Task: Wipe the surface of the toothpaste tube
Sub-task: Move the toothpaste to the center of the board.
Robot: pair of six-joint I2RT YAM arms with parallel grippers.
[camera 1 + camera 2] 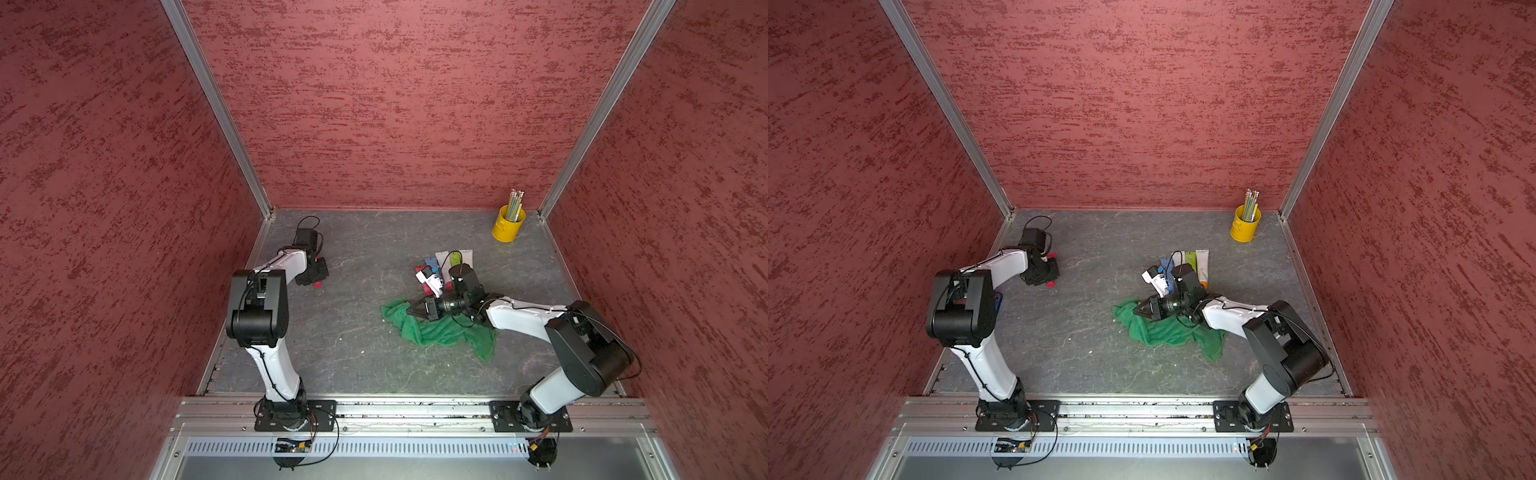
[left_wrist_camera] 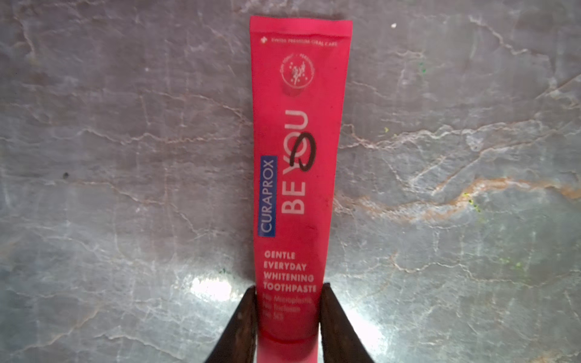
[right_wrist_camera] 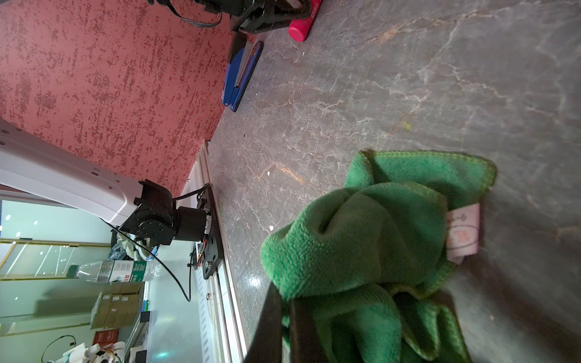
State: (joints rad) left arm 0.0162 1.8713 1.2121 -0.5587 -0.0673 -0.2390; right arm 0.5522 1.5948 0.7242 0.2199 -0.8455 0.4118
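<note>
A red toothpaste tube (image 2: 298, 157) lies flat on the grey stone-look table near the left wall, with a black pen scribble (image 2: 303, 151) on its printed face. My left gripper (image 2: 289, 287) straddles its cap end, both fingers pressed against the tube's sides. In both top views the left gripper (image 1: 314, 274) (image 1: 1047, 272) covers most of the tube; only its two red ends show. My right gripper (image 1: 413, 309) (image 3: 284, 294) is shut on a fold of the crumpled green cloth (image 1: 440, 330) (image 3: 361, 235) at mid-table, well right of the tube.
A row of tubes lies just behind the right gripper. A yellow cup of pencils (image 1: 508, 226) stands at the back right corner. A blue stapler (image 3: 242, 75) lies along the left wall near the left arm. Red walls enclose three sides.
</note>
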